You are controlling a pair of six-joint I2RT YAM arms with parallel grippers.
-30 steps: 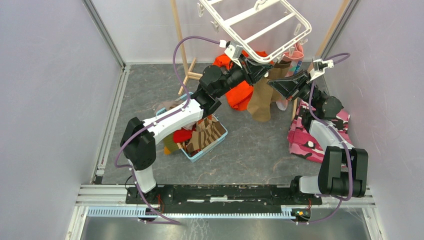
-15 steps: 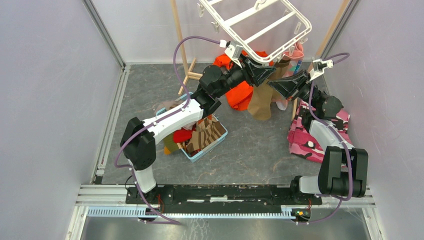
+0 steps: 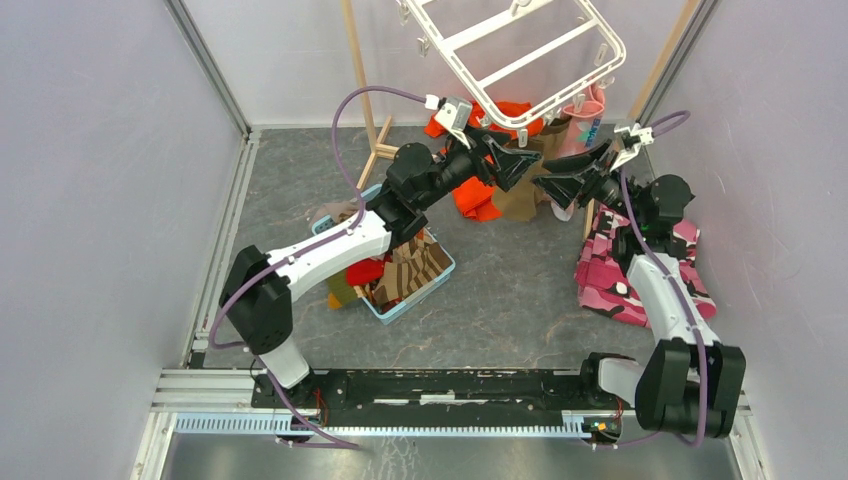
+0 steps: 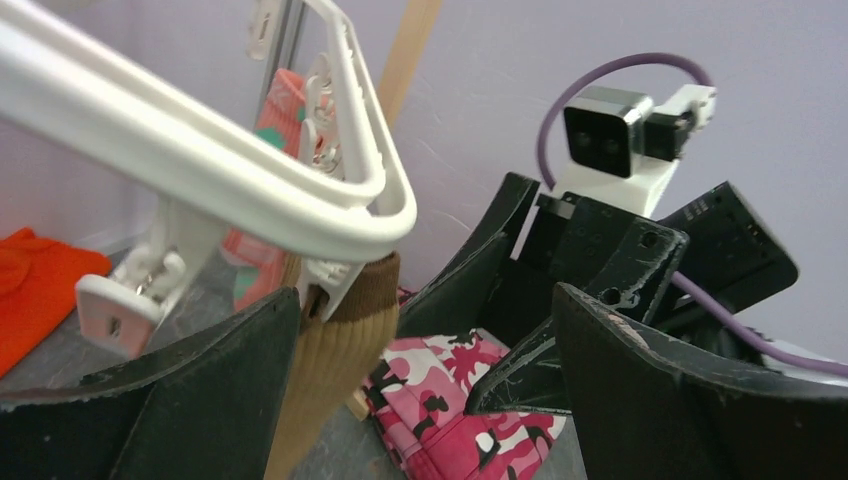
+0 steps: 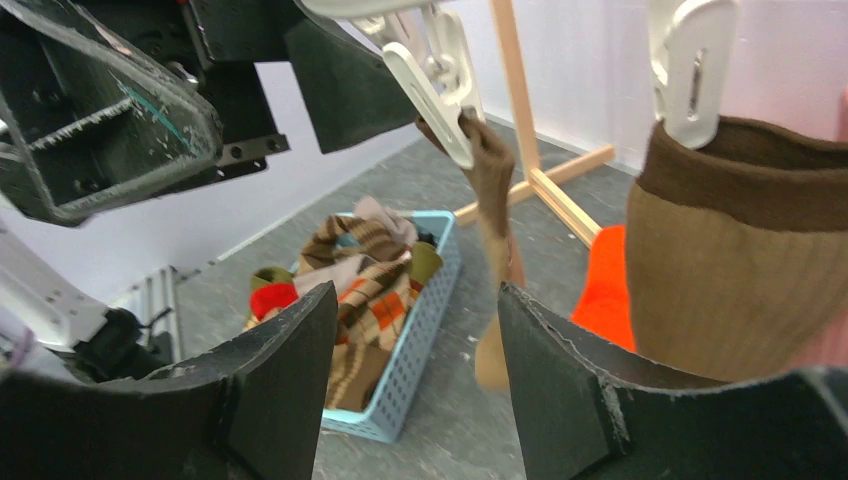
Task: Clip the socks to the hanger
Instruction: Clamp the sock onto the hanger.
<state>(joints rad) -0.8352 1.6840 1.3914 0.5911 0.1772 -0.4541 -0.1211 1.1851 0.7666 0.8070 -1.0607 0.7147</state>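
The left gripper (image 3: pixel 531 165) and right gripper (image 3: pixel 548 187) both hang with jaws apart, holding nothing, just under a corner of the white hanger (image 4: pixel 180 150). A tan sock (image 4: pixel 335 330) dangles from a hanger clip beside the left finger. More socks (image 3: pixel 410 270) lie heaped in the blue basket (image 3: pixel 441 276).

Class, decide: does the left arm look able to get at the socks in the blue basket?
Probably yes: the socks lie uncovered in the basket just beneath the left arm, whose jaws stand open and empty.
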